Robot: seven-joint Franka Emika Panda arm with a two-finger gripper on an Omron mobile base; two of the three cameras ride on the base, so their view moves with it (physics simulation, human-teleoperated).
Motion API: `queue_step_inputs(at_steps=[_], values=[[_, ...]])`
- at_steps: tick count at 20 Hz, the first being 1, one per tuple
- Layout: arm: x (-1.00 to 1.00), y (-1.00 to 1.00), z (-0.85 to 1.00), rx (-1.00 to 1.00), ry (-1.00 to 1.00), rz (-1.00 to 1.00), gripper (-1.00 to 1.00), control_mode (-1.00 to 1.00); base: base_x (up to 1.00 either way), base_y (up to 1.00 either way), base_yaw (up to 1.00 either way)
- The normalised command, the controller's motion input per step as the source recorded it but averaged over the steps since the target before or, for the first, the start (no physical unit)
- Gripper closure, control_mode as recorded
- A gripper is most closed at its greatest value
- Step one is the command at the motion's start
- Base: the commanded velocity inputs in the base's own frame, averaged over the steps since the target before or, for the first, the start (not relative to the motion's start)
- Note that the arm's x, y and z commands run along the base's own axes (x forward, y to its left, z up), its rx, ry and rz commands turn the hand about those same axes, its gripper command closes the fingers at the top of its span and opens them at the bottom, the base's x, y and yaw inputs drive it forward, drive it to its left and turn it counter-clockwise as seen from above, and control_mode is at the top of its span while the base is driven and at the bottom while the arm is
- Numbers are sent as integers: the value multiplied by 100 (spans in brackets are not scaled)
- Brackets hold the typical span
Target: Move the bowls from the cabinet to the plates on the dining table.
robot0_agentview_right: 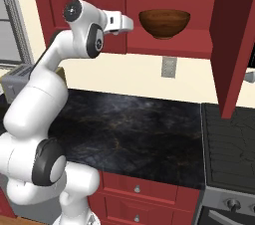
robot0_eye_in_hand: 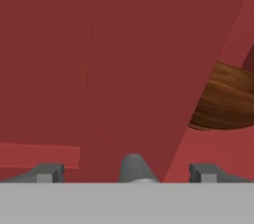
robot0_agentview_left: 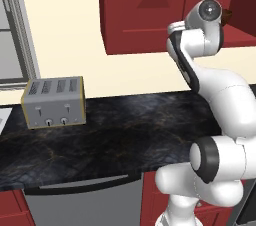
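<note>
Reaching toward the half-open cabinet (robot0_agentview_right: 164,45), the gripper (robot0_agentview_right: 125,23) hangs at shelf height just left of the dark brown bowl (robot0_agentview_right: 164,23), not touching it. Item: bowl, glossy wood, deep, upright on the cabinet shelf; seen again at the right of the hand view (robot0_eye_in_hand: 225,99), partly behind a red panel. Item: cabinet door (robot0_agentview_right: 231,40), swung open at the right of the right base view. Item: gripper, jaws spread as wide as they go, fingertips (robot0_eye_in_hand: 49,172) well apart at the bottom of the hand view, the closed left door's grey knob between them, nothing held. Item: black counter (robot0_agentview_left: 115,130) below, with a grey toaster (robot0_agentview_left: 53,102) standing at its left end; stove top (robot0_agentview_right: 231,139) adjoining at the right. Status, as judged: task at its start. Cabinet already half opened; the brown bowl not yet grasped and still on its shelf. Left to do: grip it, carry it to a plate, then repeat for the second bowl.
</note>
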Motion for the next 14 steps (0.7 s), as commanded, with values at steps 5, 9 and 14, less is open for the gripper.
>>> queue_step_inputs(at_steps=[5, 9, 14], values=[[23, 0, -7, 3, 0, 2, -100, -100, 0, 0, 0], [16, 0, -16, 2, 0, 0, 100, -100, 0, 0, 0], [4, 0, -7, 0, 6, 0, 100, -100, 0, 0, 0]])
